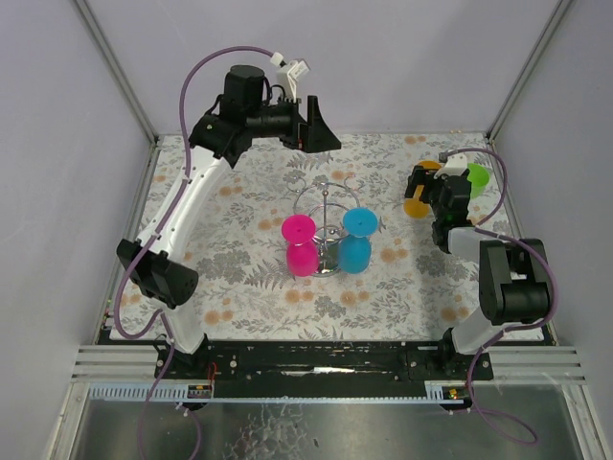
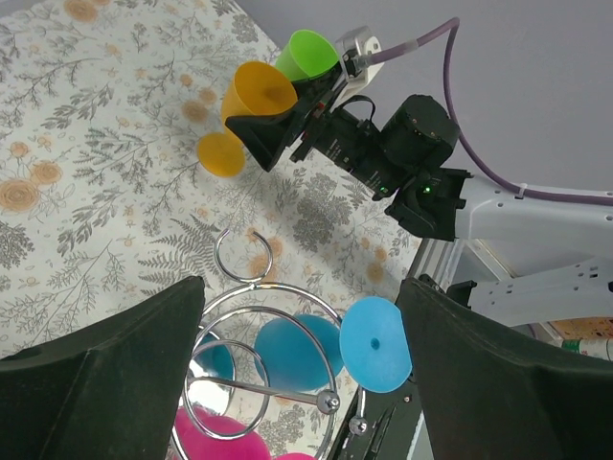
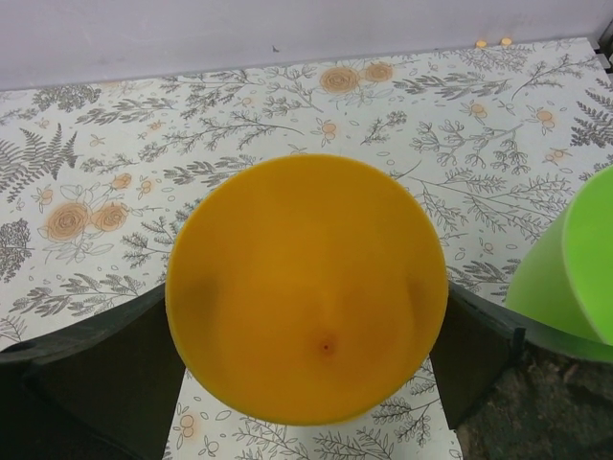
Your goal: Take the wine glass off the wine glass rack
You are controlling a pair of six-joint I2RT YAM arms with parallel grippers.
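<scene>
The orange wine glass (image 3: 306, 287) is seen at the far right, well apart from the central wine glass rack (image 1: 327, 225), flanked by the widely spread right gripper (image 3: 306, 369), grip not discernible, while the left gripper (image 2: 302, 316) is held open, empty, beyond the rack.

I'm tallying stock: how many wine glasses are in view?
4. The pink glass and blue glass hang on the rack, centre; the orange glass and green glass are at the far right. None looks hidden.

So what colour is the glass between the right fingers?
Orange wine glass, clearest in the right wrist view.
</scene>
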